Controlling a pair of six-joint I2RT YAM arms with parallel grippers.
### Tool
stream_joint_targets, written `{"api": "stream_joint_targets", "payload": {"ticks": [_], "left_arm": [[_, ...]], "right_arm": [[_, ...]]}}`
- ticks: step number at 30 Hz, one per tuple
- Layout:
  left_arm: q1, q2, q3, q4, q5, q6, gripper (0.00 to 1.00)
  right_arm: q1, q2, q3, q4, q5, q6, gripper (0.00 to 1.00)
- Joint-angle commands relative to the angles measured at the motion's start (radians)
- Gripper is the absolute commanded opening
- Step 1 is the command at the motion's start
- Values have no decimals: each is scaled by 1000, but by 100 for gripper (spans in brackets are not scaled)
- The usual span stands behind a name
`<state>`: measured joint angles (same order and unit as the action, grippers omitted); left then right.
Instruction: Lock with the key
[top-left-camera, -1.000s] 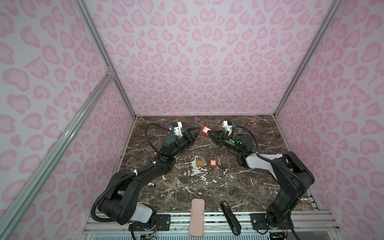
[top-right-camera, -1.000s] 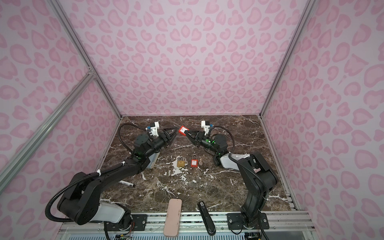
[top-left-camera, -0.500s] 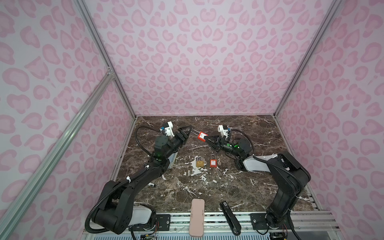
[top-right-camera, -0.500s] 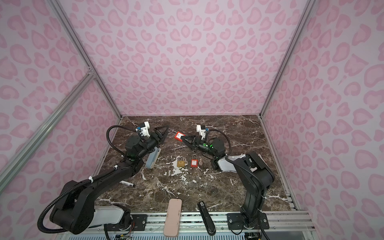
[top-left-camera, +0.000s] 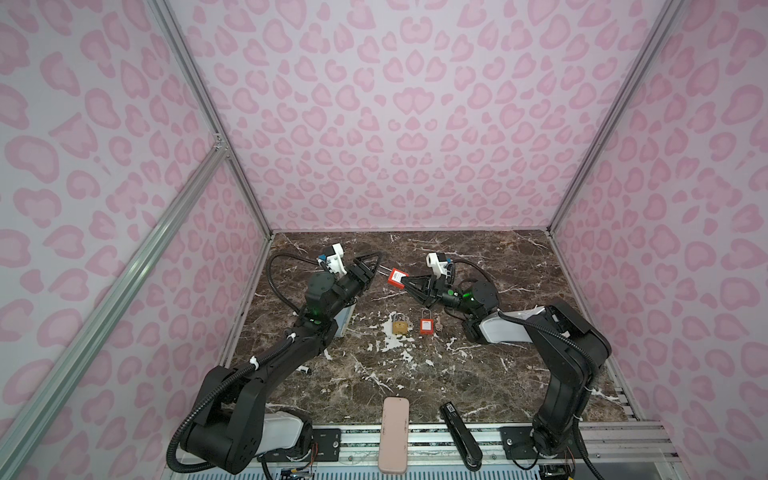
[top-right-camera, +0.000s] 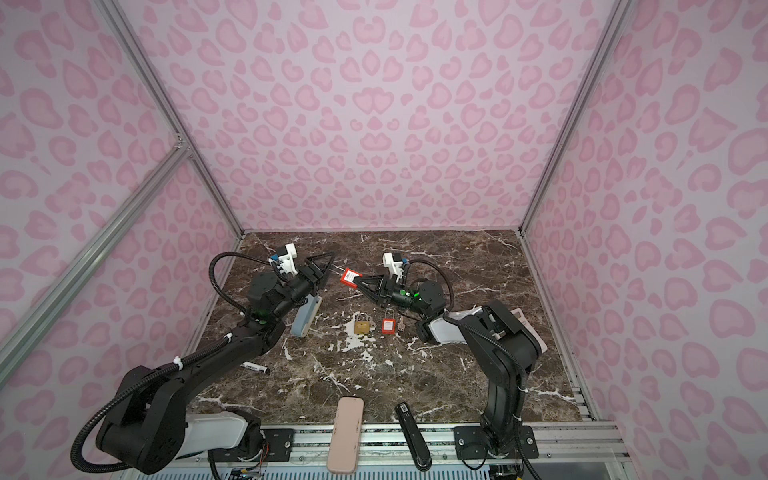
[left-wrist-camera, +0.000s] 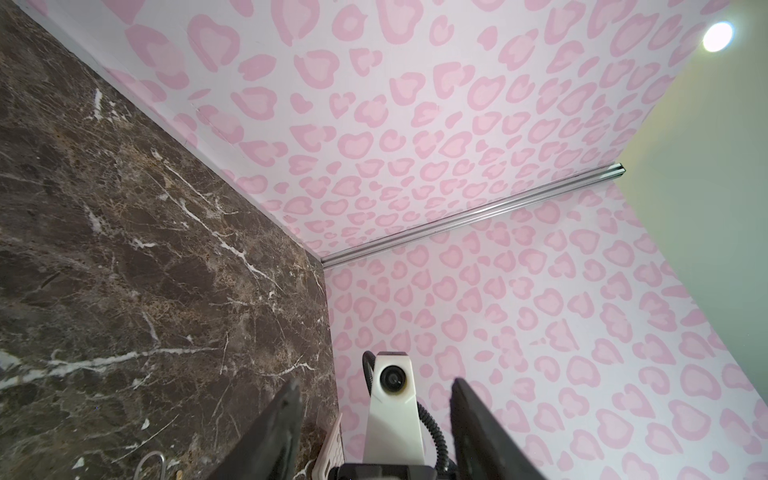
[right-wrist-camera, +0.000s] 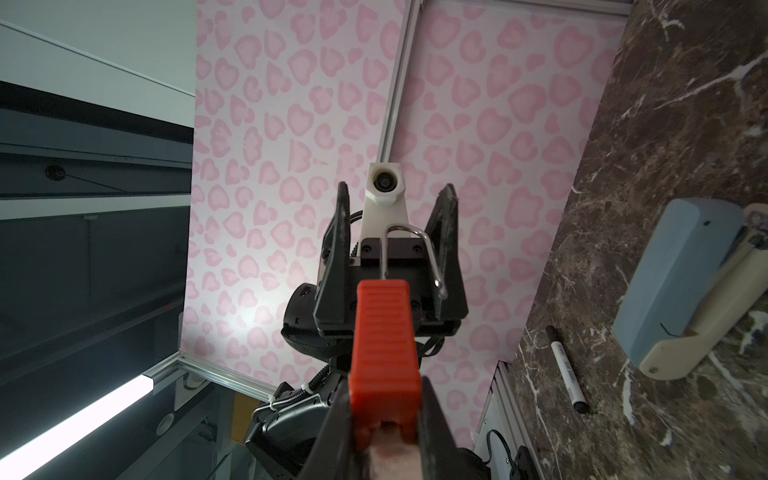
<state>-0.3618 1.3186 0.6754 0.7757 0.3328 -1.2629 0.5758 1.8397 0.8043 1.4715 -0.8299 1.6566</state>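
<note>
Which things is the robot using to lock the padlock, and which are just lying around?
For the job: red padlock, shut in the right gripper; left gripper, open, facing it.

Lying about: brass padlock, small red padlock with a key beside it, pink case, black stapler, blue-grey stapler, marker.

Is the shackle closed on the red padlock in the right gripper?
No, one end of the shackle hangs free beside the red padlock body.

Robot lab booth: pink-patterned walls (top-left-camera: 395, 124), aluminium frame (top-left-camera: 220, 144).
</note>
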Motion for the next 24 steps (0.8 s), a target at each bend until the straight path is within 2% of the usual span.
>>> {"api": "stream_joint_targets", "payload": {"ticks": [1, 8, 15, 24], "left_arm": [[1, -9, -1, 22, -2, 2, 54], [3, -18, -11, 20, -12, 2, 38], [3, -23, -11, 13, -11, 5, 37], [2, -24, -11, 14, -13, 3, 37]], "right_arm": [[-1, 7, 9, 44, 5, -11, 5], [-4, 9, 10, 36, 1, -14, 5], [-23, -5, 4, 17, 1, -31, 5], [-23, -28, 9, -94, -18, -107, 5]]}}
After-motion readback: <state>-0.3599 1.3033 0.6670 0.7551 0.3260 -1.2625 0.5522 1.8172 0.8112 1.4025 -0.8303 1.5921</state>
